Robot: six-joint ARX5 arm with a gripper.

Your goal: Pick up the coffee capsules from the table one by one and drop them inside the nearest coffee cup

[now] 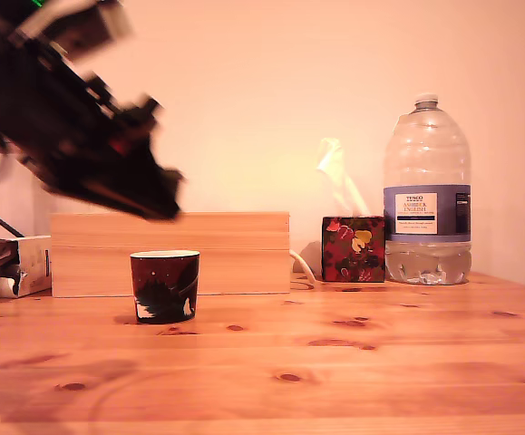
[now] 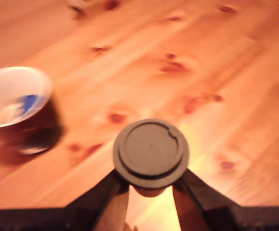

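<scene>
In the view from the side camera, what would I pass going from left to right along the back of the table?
White carton → pale wooden box → floral tissue box → big water bottle. The coffee cup stands in front of the wooden box, so I left it out.

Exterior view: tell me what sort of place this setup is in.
Probably a home or small office, not a lab: a knotty pine table against a plain wall, with a floral tissue box, a large water bottle and a patterned coffee cup.

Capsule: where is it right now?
Wrist view: capsule sits clamped in the gripper, above bare table, off to one side of the cup.
</scene>
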